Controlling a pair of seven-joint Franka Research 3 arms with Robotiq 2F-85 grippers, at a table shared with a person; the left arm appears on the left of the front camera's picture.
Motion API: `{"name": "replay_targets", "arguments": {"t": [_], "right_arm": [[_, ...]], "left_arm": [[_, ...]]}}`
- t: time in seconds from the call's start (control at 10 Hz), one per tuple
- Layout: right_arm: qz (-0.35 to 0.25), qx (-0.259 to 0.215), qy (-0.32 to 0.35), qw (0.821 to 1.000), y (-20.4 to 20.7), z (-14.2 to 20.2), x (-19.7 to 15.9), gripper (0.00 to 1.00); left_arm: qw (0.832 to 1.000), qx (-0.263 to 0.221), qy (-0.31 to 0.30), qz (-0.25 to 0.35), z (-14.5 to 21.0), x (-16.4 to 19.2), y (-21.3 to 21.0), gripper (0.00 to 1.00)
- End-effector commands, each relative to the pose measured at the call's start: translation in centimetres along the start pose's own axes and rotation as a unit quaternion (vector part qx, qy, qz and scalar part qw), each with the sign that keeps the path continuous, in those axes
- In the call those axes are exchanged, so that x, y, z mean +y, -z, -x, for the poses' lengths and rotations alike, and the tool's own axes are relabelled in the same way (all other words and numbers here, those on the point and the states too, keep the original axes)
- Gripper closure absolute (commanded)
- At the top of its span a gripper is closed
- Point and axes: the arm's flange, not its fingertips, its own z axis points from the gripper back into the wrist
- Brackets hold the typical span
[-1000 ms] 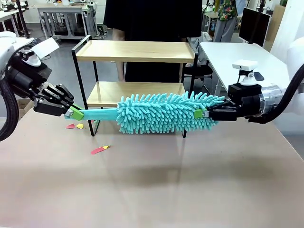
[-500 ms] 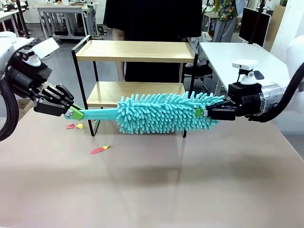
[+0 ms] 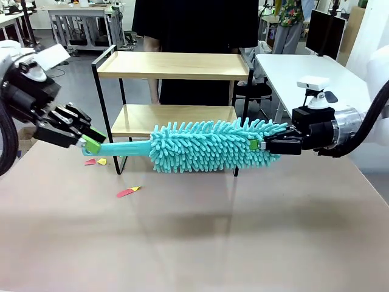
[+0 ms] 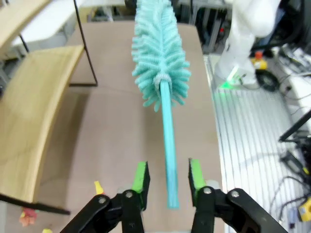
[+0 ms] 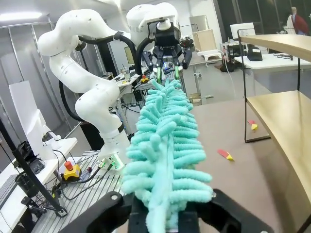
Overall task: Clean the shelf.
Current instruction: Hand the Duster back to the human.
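Left gripper [image 3: 90, 141] released within the last second: previously clamped on the duster handle [image 3: 124, 146], now jaws apart, green pads [image 4: 141, 175] standing either side of the handle without pressing it; arm drawn slightly back and up from its earlier pose. Right gripper [image 3: 260, 146] unchanged, clamped on the far tip of the teal duster [image 3: 209, 145], now carrying it alone in mid-air. Likely a handover to one arm before sweeping. Shelf [image 3: 173, 65] standing on the table [image 3: 194, 231] just behind the duster, both boards bare; paper scraps [image 3: 127, 191] lying on the table near its left leg. Right pads buried in fibres in the right wrist view; contact point hard to make out.
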Motion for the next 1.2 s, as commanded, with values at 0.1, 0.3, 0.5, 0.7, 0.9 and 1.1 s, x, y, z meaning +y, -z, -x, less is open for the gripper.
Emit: {"name": "replay_targets", "arguments": {"t": [0.1,0.3,0.5,0.7,0.9,1.1], "right_arm": [[0.001,0.001,-0.002,1.000,0.0,-0.2,0.0,1.00],[0.001,0.001,-0.002,1.000,0.0,-0.2,0.0,1.00],[0.001,0.001,-0.002,1.000,0.0,-0.2,0.0,1.00],[0.000,0.000,0.001,1.000,0.0,0.1,0.0,0.83],[0.038,-0.030,-0.043,0.998,-2.0,-5.3,1.2,0.83],[0.118,-0.091,-0.076,0.986,-5.2,-9.9,2.6,0.83]], "left_arm": [[0.992,-0.123,0.011,-0.016,1.7,-0.8,-6.8,0.00],[0.986,-0.164,0.014,-0.032,4.1,-1.5,-10.3,0.00],[0.982,-0.183,0.013,-0.048,6.3,-1.9,-12.2,0.00],[0.986,-0.162,0.000,-0.048,5.8,-2.4,-12.5,0.00],[0.986,-0.162,0.000,-0.048,5.8,-2.4,-12.5,0.00],[0.986,-0.162,0.000,-0.048,5.8,-2.4,-12.5,0.00]]}}
